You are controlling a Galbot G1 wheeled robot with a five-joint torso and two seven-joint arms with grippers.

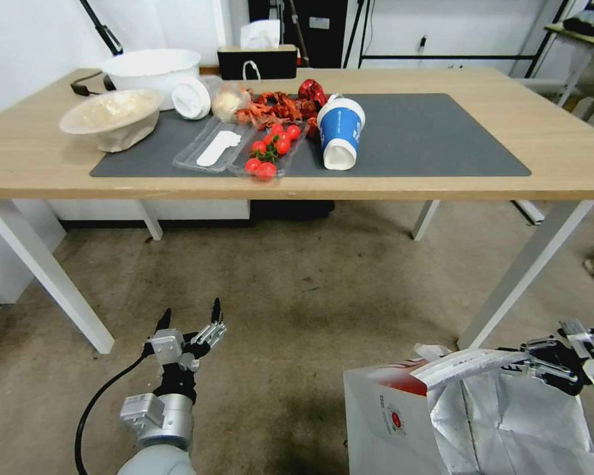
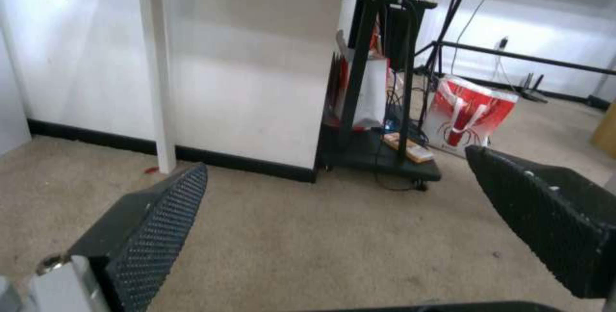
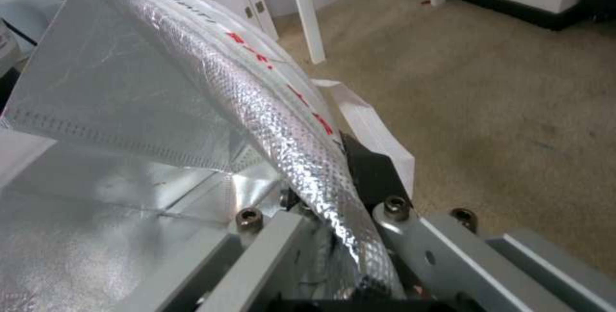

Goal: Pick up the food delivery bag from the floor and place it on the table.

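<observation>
Above the floor (image 1: 297, 297), right gripper (image 1: 541, 359) apparently pinches the food delivery bag (image 1: 468, 415) rim.

Left arm comes up from the bottom left of the head view, silver wrist, black cable looping beside it. Left gripper (image 1: 190, 315) points up-frame, fingers spread wide, nothing between them; in the left wrist view its two black textured pads (image 2: 160, 225) sit far apart at lower left and lower right. Right gripper (image 1: 538, 359) at the lower right edge of the head view, reaching in from the right, fingers (image 3: 369, 172) clamped on the food delivery bag (image 1: 402, 409) at its top rim.
</observation>
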